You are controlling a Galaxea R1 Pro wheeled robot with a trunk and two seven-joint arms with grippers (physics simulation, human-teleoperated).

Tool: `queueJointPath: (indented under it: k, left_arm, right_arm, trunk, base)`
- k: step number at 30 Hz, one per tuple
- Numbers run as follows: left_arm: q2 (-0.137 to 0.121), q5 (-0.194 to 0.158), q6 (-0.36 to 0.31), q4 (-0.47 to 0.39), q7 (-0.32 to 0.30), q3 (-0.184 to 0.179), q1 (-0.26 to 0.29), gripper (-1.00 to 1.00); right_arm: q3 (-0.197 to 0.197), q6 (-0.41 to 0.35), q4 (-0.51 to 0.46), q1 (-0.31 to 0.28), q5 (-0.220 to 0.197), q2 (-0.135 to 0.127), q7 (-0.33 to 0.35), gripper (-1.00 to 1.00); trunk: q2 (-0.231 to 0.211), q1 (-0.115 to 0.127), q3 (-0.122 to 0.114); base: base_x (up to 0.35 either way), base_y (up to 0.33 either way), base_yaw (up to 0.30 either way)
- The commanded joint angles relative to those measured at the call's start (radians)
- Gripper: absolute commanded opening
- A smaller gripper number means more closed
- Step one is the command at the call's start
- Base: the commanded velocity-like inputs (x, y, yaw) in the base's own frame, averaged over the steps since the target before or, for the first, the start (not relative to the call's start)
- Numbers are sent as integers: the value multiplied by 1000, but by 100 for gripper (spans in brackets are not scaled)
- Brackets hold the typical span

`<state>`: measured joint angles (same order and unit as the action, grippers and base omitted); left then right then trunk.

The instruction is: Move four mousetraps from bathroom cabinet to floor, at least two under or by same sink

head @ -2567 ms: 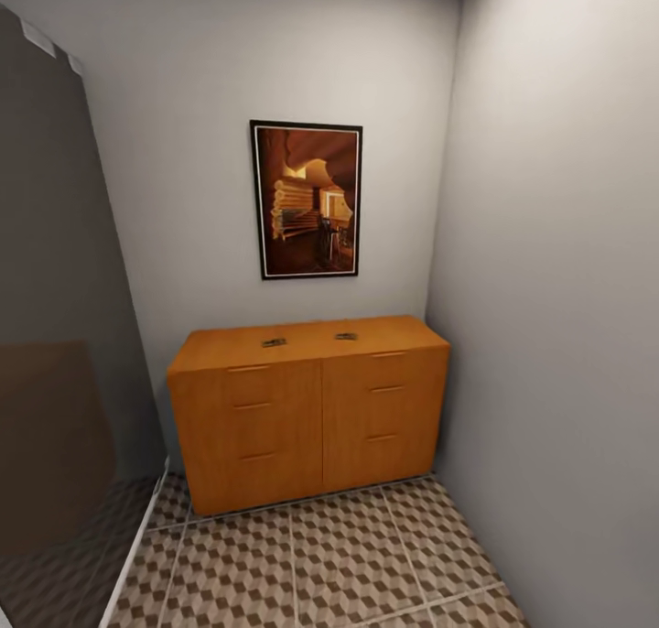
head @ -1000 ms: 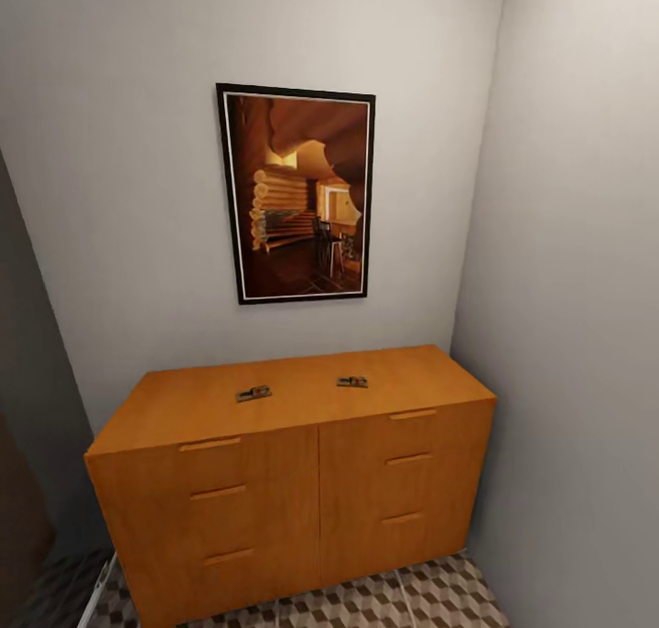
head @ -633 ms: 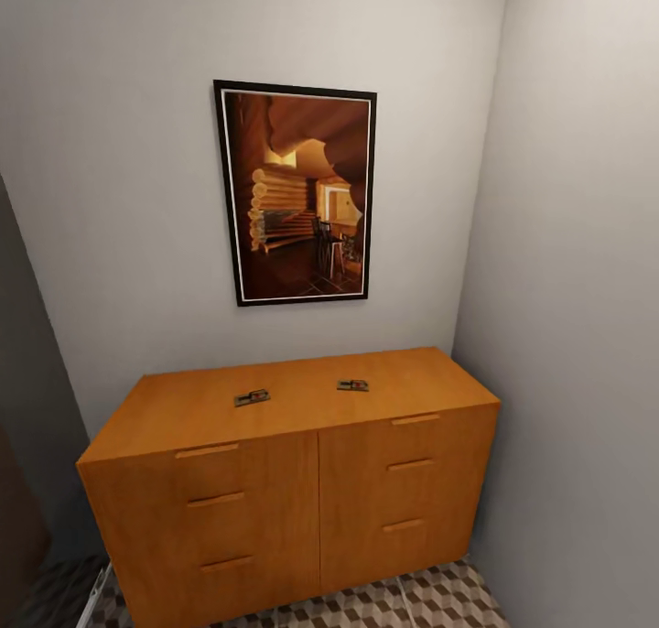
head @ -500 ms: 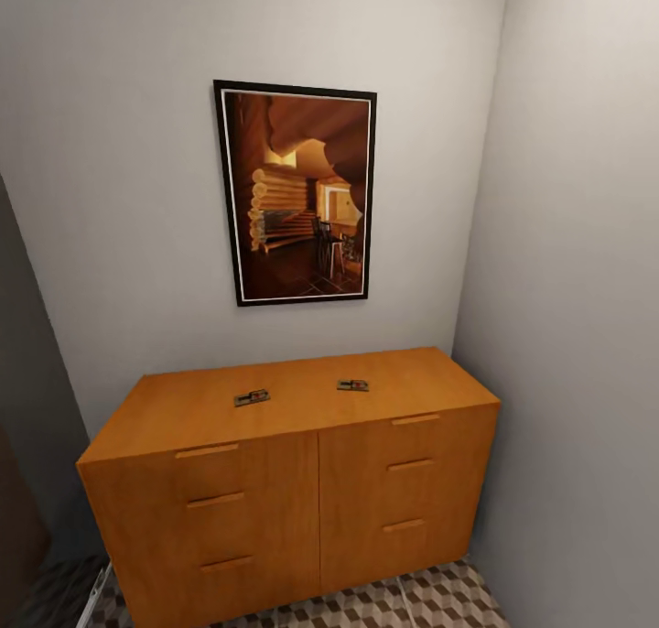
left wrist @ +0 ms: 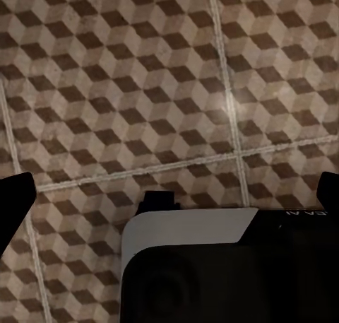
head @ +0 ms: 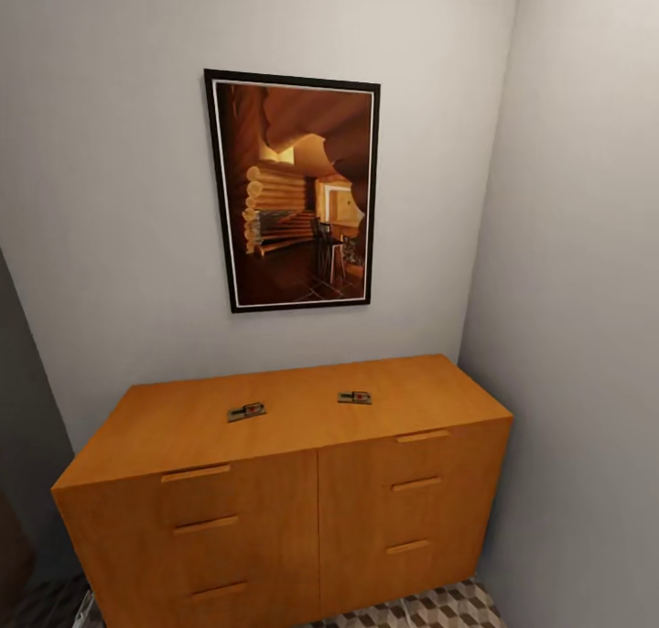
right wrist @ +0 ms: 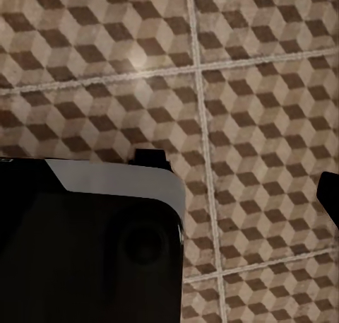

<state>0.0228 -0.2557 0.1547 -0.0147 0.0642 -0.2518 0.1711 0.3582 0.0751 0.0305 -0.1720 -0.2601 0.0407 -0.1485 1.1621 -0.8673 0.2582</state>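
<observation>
While both arms hang over floor tiles point(left wrist: 141, 90) | grippers' state unclear | two mousetraps point(head: 246, 412) on cabinet point(head: 275, 509), well apart

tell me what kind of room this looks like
Probably a corner of a home bathroom or small hallway nook: a wooden cabinet against plain walls, a framed picture above it, and cube-patterned tiled floor. Two mousetraps sit on top.

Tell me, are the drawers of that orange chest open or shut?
Shut. All six drawer fronts of the cabinet sit flush, with no gap showing. Two mousetraps lie flat on its top.
</observation>
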Motion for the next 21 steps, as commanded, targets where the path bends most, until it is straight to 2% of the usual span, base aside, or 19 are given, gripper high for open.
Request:
queueJointPath:
  k: [1,21]
  left_arm:
    - [0,-8,3,1,3,-9,1,100]
    - [0,-7,5,1,3,-9,1,100]
  right_arm:
    - [8,6,3,-1,-10,1,-1,100]
    - [8,6,3,-1,-10,1,-1,100]
  trunk:
    - [1,0,1]
    - [1,0,1]
  base:
    - [174,0,0]
    - [27,0,0]
